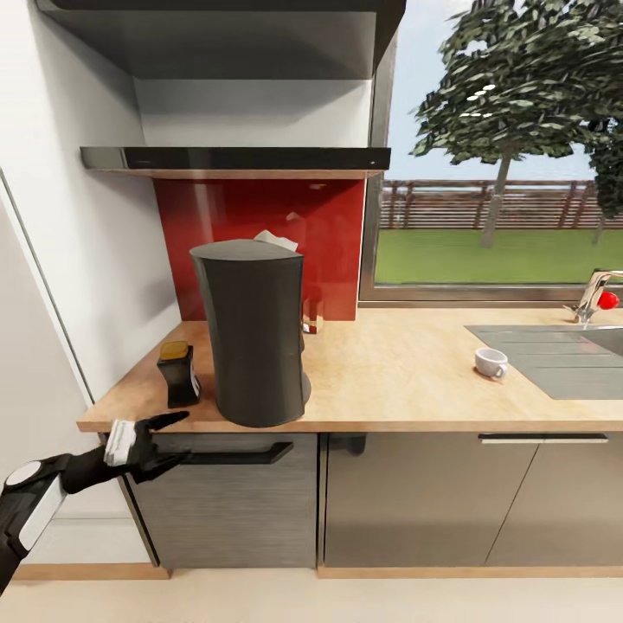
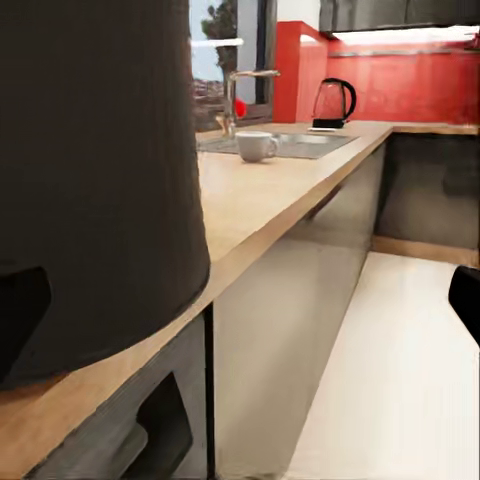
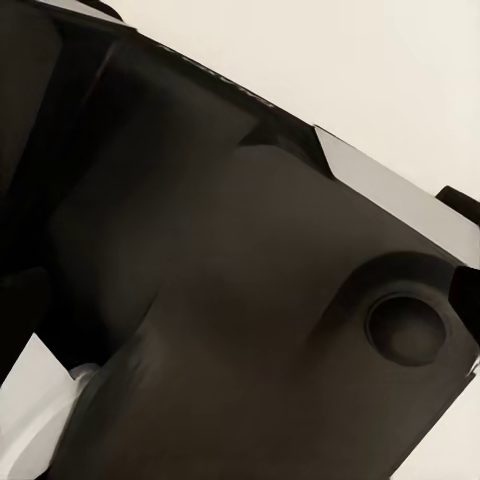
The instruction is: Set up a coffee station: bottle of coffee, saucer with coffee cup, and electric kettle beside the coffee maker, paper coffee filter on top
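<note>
**Jar down, cup and kettle to come**

Left gripper [image 1: 164, 441] hangs at lower left of the head view, below the counter [image 1: 407, 381] edge, fingers spread and holding nothing. Just above it the coffee jar [image 1: 179, 374] stands on the counter, close beside the maker [image 1: 253, 333] at centre frame. A bit of white paper, likely the filter [image 1: 277, 240], peeks over the maker's top. The shelf [image 1: 234, 159] sits across the upper left. The cup [image 1: 491, 362] waits at right by the sink, looks empty, no saucer under it. Kettle [image 2: 334, 102] stands far down the counter in the left wrist view; contents too far to judge. Next, I'd say: roll toward the cup. Right jaws: cannot tell
</note>
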Robot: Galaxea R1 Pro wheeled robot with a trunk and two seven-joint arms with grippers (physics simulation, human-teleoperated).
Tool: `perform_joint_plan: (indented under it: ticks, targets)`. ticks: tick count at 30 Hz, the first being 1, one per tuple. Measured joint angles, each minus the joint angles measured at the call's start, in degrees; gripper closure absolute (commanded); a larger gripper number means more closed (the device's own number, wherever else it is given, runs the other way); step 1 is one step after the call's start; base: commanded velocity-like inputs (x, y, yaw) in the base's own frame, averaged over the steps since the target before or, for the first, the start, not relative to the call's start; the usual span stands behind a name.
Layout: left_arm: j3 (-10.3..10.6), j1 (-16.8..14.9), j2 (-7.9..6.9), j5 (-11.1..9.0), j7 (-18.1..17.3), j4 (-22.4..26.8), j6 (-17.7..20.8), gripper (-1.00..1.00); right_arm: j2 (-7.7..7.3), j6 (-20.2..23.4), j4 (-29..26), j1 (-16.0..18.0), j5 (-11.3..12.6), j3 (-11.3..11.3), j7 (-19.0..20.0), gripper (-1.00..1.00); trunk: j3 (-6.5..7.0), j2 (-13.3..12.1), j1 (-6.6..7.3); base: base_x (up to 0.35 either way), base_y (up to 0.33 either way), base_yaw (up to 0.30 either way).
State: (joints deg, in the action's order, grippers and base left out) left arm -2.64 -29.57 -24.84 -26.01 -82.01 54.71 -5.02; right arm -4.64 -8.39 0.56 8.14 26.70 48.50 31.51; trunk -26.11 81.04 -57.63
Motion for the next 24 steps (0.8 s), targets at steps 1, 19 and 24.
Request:
perform_joint_plan:
  ticks: [1, 19, 24]
  targets:
    - [0.03, 0.00, 0.03, 0.01, -1.06, -0.08, 0.24, -1.00, 0.00, 0.00, 0.00, 0.00, 0.00, 0.01, -0.01, -1.00, 0.00, 0.00, 0.00, 0.000, 0.000, 0.000]
    - [4.86, 0.01, 8.53, 0.60, -5.42, -30.08, -0.49, -1.00, -0.60, -0.06, -0.02, 0.00, 0.30, -0.76, -0.02, -1.00, 0.00, 0.00, 0.00, 0.000, 0.000, 0.000]
    - [5.43, 0.11, 10.47, 3.88, -5.24, -47.10, -6.56, -1.00, -2.35, -0.05, -0.07, 0.58, 0.48, -0.90, 0.04, -1.00, -0.01, 0.00, 0.00, 0.000, 0.000, 0.000]
